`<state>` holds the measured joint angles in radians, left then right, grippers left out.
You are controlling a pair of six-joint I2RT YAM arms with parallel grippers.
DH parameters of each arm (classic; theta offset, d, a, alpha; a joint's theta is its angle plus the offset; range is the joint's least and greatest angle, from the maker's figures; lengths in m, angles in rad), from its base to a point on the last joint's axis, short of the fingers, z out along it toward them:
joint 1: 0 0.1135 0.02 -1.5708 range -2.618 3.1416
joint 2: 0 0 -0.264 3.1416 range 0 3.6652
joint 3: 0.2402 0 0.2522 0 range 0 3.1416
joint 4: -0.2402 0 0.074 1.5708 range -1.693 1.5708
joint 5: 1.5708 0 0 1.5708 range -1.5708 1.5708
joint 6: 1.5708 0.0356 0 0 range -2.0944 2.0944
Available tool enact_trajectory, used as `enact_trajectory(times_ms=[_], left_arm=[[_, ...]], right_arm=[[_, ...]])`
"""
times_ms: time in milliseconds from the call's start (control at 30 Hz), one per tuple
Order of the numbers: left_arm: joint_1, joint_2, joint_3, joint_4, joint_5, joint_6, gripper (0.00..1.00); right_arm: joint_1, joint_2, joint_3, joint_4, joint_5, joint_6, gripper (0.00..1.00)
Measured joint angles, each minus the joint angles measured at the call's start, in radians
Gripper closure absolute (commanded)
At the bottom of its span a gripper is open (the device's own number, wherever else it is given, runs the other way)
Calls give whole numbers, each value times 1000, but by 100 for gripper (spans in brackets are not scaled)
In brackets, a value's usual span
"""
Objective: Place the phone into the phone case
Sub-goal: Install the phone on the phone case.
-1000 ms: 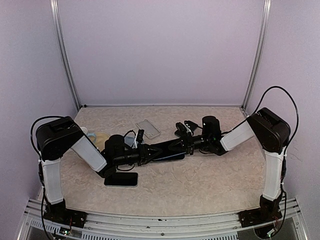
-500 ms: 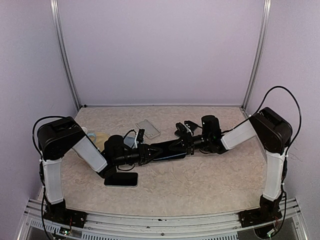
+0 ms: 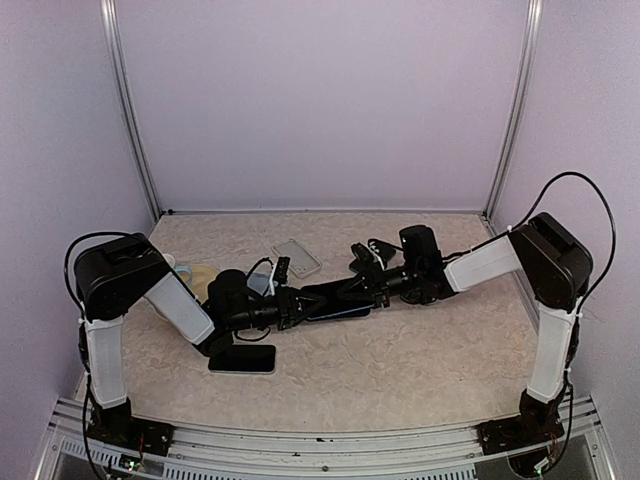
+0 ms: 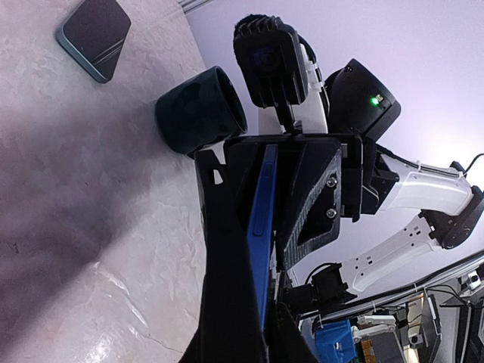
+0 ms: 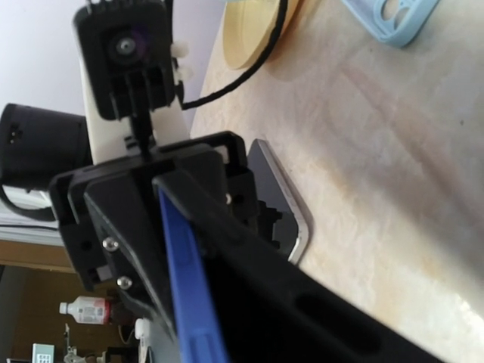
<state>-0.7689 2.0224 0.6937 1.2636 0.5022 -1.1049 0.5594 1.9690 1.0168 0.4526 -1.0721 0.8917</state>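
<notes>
Left gripper (image 4: 257, 249): clamps blue phone case (image 4: 262, 212)
Right gripper (image 5: 185, 257): opens around it
Right wrist, not left: phone (image 5: 281, 219) beyond fingers, seemingly bare

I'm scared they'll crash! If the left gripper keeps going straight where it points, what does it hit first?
Probably the right gripper, facing the left gripper head-on; the flat dark slab with a blue edge is clamped by the left one only.
</notes>
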Motion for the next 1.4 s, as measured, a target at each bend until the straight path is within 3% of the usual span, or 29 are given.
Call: enact_trajectory(times_ms=[767, 1400], left_arm=[[0, -101, -21, -105, 27, 111, 100], [0, -178, -25, -81, 99, 121, 100]], right_arm=[[-75, -153, 2, -338, 72, -204, 63], [-85, -345, 5, -545, 105, -404, 57]])
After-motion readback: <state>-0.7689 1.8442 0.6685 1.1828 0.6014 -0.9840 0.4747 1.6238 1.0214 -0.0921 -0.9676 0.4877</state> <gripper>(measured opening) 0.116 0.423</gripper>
